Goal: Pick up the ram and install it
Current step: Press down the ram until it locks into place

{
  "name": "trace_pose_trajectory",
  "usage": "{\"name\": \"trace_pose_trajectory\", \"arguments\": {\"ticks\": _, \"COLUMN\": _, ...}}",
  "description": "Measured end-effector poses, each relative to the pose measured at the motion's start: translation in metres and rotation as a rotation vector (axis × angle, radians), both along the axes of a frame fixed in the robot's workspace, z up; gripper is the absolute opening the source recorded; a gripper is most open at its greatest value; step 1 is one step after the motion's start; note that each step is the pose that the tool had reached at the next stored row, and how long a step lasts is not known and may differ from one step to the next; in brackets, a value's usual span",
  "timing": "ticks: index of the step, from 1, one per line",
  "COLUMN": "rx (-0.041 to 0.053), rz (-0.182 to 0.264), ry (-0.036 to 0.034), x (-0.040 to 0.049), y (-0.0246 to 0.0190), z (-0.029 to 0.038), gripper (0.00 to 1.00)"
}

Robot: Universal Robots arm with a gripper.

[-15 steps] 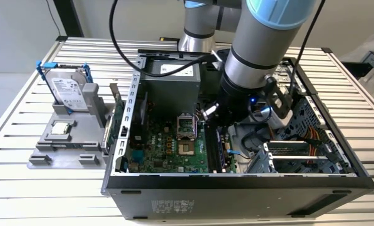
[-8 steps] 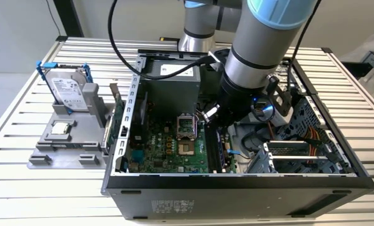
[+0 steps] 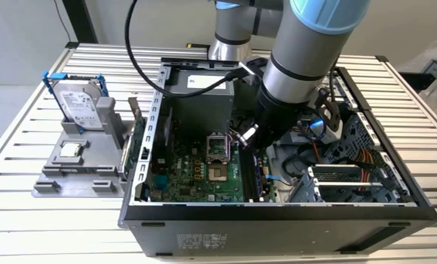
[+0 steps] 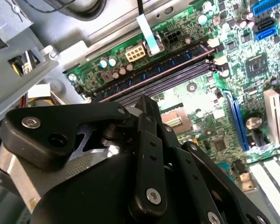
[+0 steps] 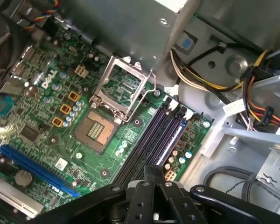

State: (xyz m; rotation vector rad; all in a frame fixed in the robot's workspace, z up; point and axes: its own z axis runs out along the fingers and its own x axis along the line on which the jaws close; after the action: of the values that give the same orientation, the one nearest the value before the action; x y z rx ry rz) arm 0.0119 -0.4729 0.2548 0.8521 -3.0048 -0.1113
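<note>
The ram cannot be singled out with certainty, neither at the gripper (image 5: 154, 176) nor as a seated stick. The gripper is together, with nothing to be seen clamped in it. Directly below its tip lie the memory slots (image 5: 151, 140), long and dark, one lined blue; one looks filled, though this is not sure. Beyond them is the open processor socket (image 5: 99, 130). Farther off, outside the computer case (image 3: 277, 217), stands the hard drive (image 3: 79, 107). Judgement: installation is not confirmed.

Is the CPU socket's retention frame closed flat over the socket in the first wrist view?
No. The metal retention frame is swung open, leaving the bare CPU socket exposed beside the memory slots.
</note>
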Motion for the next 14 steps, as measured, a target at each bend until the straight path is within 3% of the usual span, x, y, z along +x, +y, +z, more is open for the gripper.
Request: {"name": "trace_pose_trajectory", "arguments": {"ticks": 14, "rx": -0.0008, "rz": 0.235, "ry": 0.0001, "x": 0.0000, "y": 0.0000, "z": 0.0000, "gripper": 0.00}}
